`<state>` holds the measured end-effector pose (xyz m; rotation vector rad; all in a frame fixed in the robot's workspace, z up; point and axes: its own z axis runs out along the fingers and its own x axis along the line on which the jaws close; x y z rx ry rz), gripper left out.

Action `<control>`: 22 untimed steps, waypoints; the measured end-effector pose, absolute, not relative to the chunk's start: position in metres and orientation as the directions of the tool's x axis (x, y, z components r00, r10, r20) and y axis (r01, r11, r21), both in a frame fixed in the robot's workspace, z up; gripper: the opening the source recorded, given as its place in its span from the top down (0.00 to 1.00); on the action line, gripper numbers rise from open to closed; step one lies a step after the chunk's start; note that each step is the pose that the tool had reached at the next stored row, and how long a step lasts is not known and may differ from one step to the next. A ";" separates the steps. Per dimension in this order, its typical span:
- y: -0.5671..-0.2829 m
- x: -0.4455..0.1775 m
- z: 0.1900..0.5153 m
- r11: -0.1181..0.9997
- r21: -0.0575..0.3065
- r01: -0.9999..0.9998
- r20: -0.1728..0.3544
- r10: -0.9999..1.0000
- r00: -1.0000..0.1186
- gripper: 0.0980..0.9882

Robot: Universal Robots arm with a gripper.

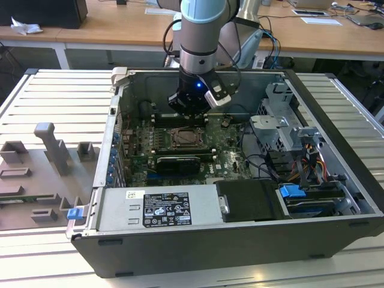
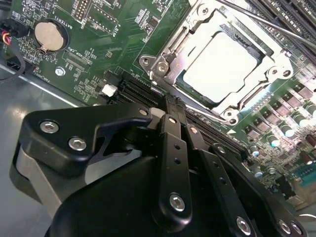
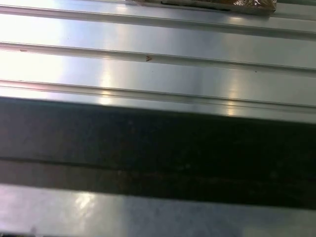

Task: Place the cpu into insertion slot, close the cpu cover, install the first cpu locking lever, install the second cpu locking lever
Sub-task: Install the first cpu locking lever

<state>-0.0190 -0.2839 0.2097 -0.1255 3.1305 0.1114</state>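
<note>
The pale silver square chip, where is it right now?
In the second wrist view, the pale silver square chip sits in its socket under the silvery metal frame, beyond the black pincer.

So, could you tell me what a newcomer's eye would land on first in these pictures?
Probably the open computer case on the ribbed metal table, with the arm reaching down into it. In the second wrist view the pale silver cpu sits in the insertion slot, framed by the cpu cover, and the black gripper hangs just beside it.

Silver-blue arm (image 1: 201, 30), black screwed hand (image 2: 173, 111)
</note>
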 end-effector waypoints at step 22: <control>-0.284 -0.019 0.202 0.995 0.062 -0.080 -0.009 -0.080 -0.997 0.99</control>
